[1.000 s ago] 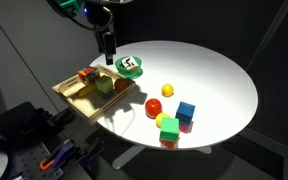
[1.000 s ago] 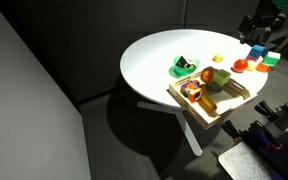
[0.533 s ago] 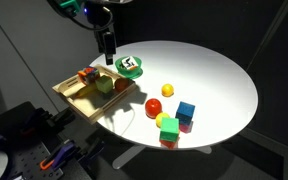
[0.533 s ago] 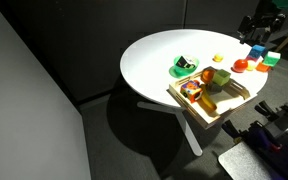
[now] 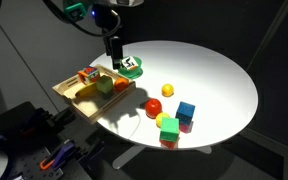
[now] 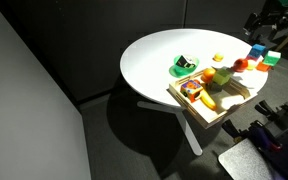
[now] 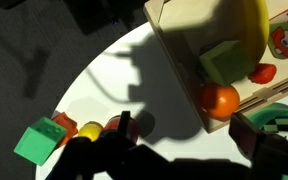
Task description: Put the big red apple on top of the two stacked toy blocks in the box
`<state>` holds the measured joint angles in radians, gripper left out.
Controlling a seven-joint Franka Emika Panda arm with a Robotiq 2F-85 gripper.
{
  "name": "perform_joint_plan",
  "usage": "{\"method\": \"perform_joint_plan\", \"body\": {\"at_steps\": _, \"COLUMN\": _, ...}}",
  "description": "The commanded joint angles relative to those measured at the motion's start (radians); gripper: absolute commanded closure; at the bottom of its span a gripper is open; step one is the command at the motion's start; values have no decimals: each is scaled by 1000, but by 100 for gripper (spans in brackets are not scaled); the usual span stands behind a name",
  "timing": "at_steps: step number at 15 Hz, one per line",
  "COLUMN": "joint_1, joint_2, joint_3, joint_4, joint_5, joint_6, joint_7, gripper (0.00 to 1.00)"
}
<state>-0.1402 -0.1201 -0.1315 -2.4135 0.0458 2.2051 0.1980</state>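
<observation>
The big red apple (image 5: 153, 106) sits on the white table between the box and the coloured cubes; it also shows in an exterior view (image 6: 240, 66). The box (image 5: 72, 100) is a light-wood tray at the table's edge. The two stacked toy blocks stand in its far corner. My gripper (image 5: 114, 57) hangs open and empty above the table, over the gap between the box and the apple. In the wrist view my gripper (image 7: 189, 130) is open, and the apple (image 7: 110, 125) peeks out behind one finger.
A green-and-white dish (image 5: 130, 66) lies beside the box. A small yellow ball (image 5: 167, 90), a blue cube (image 5: 186, 111), a green cube (image 5: 168, 127) and a magenta cube (image 5: 187, 126) lie near the apple. The box also holds a green block (image 7: 222, 62) and an orange fruit (image 7: 220, 100).
My gripper has moved a little sideways. No object has moved.
</observation>
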Motion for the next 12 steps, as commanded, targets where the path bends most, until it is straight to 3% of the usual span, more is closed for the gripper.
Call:
{"method": "perform_joint_plan", "body": {"at_steps": 1, "joint_1": -31, "joint_2": 41, "joint_3": -30, "joint_4": 51, "joint_5": 5, "joint_6": 20, "joint_7": -10, "gripper": 0}}
{"method": "perform_joint_plan", "body": {"at_steps": 12, "joint_1": -56, "joint_2": 237, "joint_3": -78, "joint_4": 186, "joint_5": 14, "joint_6": 159, "joint_7": -24, "gripper": 0}}
